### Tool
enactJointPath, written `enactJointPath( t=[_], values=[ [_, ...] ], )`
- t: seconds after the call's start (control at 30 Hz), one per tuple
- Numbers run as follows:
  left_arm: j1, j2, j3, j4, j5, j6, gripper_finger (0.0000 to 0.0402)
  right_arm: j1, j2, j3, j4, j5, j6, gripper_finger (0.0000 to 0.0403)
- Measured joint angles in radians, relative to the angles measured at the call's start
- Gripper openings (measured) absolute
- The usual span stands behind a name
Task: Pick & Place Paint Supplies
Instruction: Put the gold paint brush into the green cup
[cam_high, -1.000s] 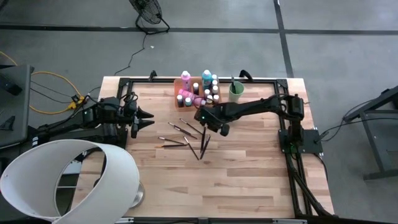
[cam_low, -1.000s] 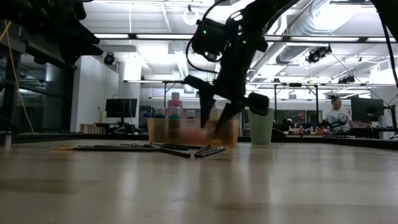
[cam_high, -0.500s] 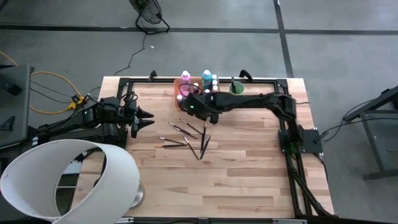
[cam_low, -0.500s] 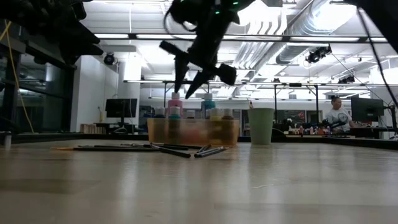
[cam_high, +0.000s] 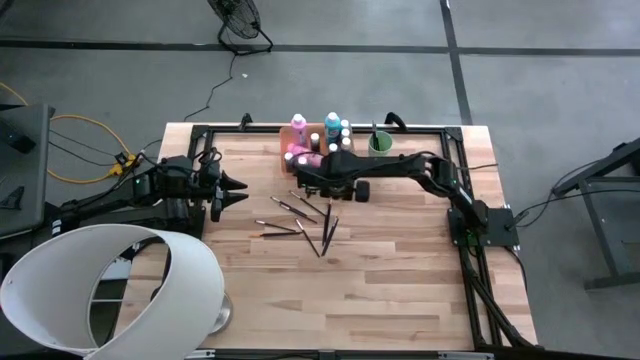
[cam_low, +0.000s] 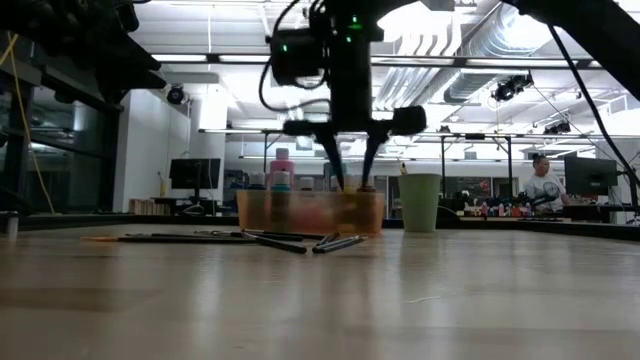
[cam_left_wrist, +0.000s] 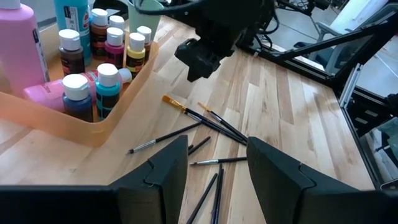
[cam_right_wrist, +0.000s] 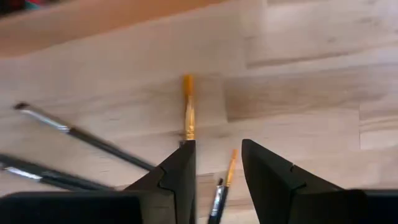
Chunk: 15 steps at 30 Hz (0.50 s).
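Several paintbrushes (cam_high: 300, 218) lie loose on the table (cam_high: 400, 290), one orange-tipped brush (cam_right_wrist: 188, 109) just ahead of the right gripper (cam_right_wrist: 217, 163), whose jaws stand open and empty; the left gripper (cam_left_wrist: 216, 163), open too, waits well apart. Descending off-line could roll thin handles away or pinch two together

Pale planked wooden table (cam_high: 400, 270) with smooth matt finish, translucent orange plastic tray (cam_left_wrist: 118, 109), glossy white-capped plastic paint bottles (cam_left_wrist: 107, 87), matt black gripper fingers (cam_right_wrist: 180, 177)
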<state>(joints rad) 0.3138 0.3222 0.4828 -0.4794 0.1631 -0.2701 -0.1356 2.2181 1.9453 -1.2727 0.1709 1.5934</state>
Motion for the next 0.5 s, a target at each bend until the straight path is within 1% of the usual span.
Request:
enactJointPath(
  t=[0.23,0.33,0.5],
  values=[
    [0.0,0.0,0.0,-0.002,0.003,0.003,0.0161,0.005,0.0,-0.157,0.016,-0.102,0.034,0.0124],
    [0.0,0.0,0.0,-0.004,0.003,0.003,0.0161,0.012,0.001,-0.171,0.041,-0.102,0.028,0.0124],
    [0.0,0.0,0.0,-0.025,0.003,0.003,0.0161,0.018,0.001,-0.171,0.144,-0.097,0.005,0.0124]
  ],
)
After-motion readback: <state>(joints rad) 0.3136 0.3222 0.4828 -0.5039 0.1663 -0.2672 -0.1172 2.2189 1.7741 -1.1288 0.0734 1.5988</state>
